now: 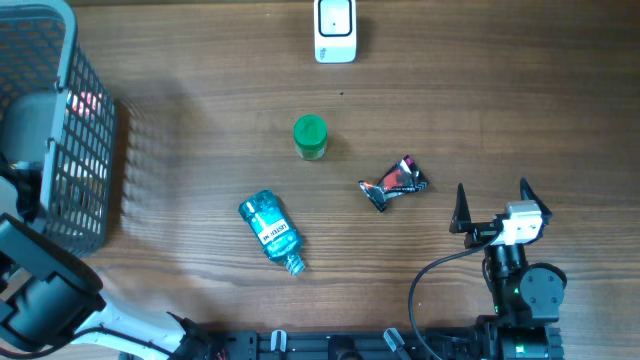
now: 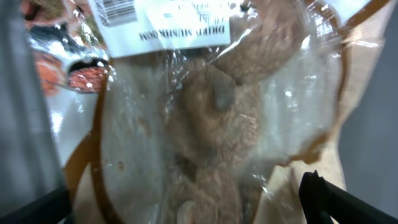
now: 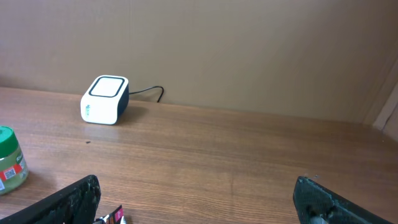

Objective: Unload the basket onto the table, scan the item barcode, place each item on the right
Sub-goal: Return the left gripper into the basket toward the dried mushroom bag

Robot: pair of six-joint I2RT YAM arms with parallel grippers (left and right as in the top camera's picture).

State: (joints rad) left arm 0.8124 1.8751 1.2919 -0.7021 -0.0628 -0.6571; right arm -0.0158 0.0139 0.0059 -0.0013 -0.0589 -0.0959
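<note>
1. Table [image 1: 200, 120]: brown wood-grain top carrying all the items listed.
2. Scanner [image 1: 335, 30]: small white box, set at the middle of the table's far edge, cable at its back.
3. Basket [image 1: 95, 180]: grey mesh, at the table's left edge, with the left arm over it.
4. Mushroom bag [image 2: 205, 124]: clear plastic pack inside the basket, white label [image 2: 168, 25] with a barcode facing up.
5. Left gripper [image 2: 180, 199]: jaws spread wide, close above the mushroom bag, gripping nothing.
6. Right gripper [image 1: 492, 195]: jaws spread wide and empty, above the table near its near right corner.
7. Green-lidded jar [image 1: 310, 137]: upright, mid-table, between the scanner and the near edge.
8. Teal bottle [image 1: 270, 232]: lying on its side, nearer the near edge than the jar.
9. Dark wrapper [image 1: 393, 183]: crumpled packet, between the jar and the right gripper, touching neither.
</note>
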